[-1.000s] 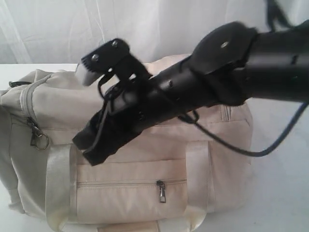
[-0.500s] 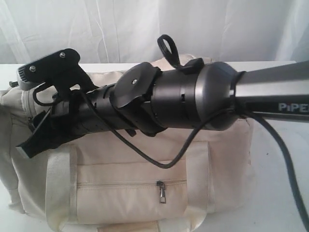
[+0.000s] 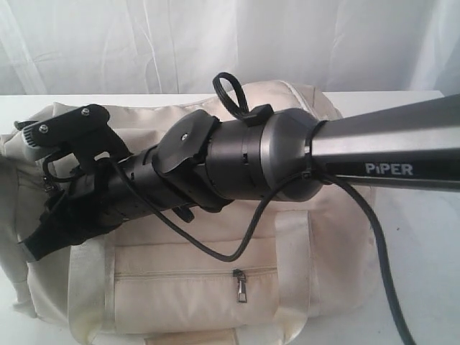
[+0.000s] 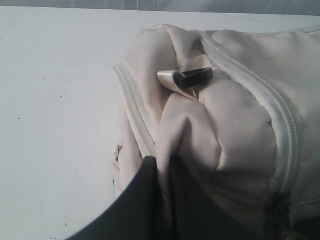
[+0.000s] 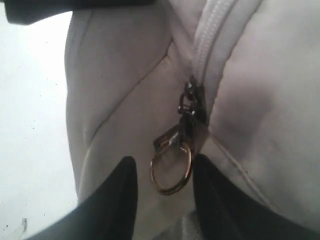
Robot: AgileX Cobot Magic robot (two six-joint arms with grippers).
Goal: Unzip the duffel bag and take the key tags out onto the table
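Moved: right arm [image 3: 273, 162] has swung from 3 o'clock further toward 9 o'clock across the duffel bag [image 3: 215, 287] since a second ago, and its jaws have narrowed.
Right gripper [image 5: 162, 161]: parted, one finger on each side of the ring pull [image 5: 171, 174], not pinching it.
Left gripper [image 4: 162, 165]: clamped on a fold of the bag's fabric.
Bag: lying on the table [image 3: 431, 287], main zipper [image 5: 210, 45] closed at the pull; front pocket pull [image 3: 241, 285] at 6 o'clock.
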